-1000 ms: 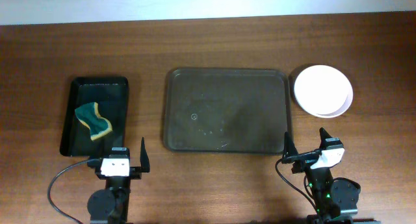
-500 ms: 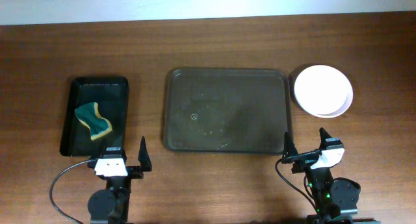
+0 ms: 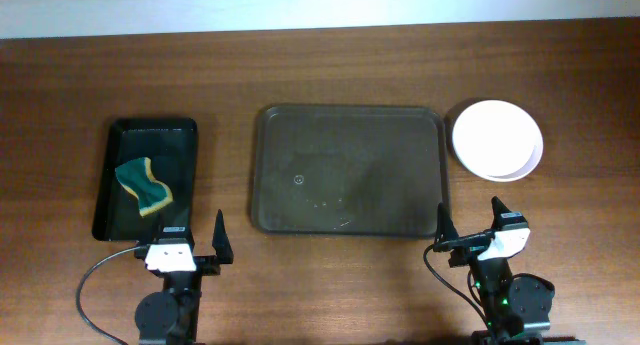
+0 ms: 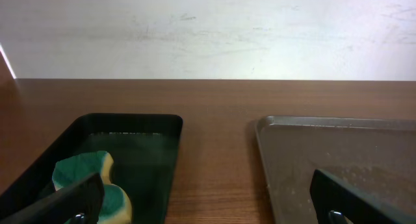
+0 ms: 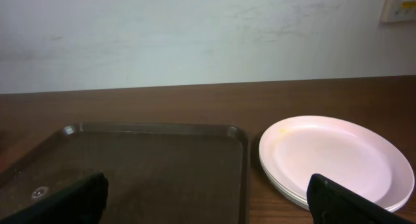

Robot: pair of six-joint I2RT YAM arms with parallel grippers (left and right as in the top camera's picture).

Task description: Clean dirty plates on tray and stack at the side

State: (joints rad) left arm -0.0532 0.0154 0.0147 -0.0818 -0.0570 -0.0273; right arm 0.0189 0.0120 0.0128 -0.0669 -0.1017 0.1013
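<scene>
The dark brown tray (image 3: 348, 171) lies mid-table with no plates on it; it also shows in the left wrist view (image 4: 338, 152) and the right wrist view (image 5: 149, 159). The pale plates (image 3: 497, 139) sit stacked on the table just right of the tray, with a small yellow smear near the top plate's far rim in the right wrist view (image 5: 335, 156). My left gripper (image 3: 190, 241) is open and empty near the front edge, below the black tray. My right gripper (image 3: 470, 227) is open and empty in front of the tray's right corner and the plates.
A narrow black tray (image 3: 146, 177) at the left holds a green and yellow sponge (image 3: 143, 185), also seen in the left wrist view (image 4: 91, 182). A pale wall runs behind the table's far edge.
The left gripper has turned slightly and its fingers are still as wide open. The right arm, tray and plates have not moved.
</scene>
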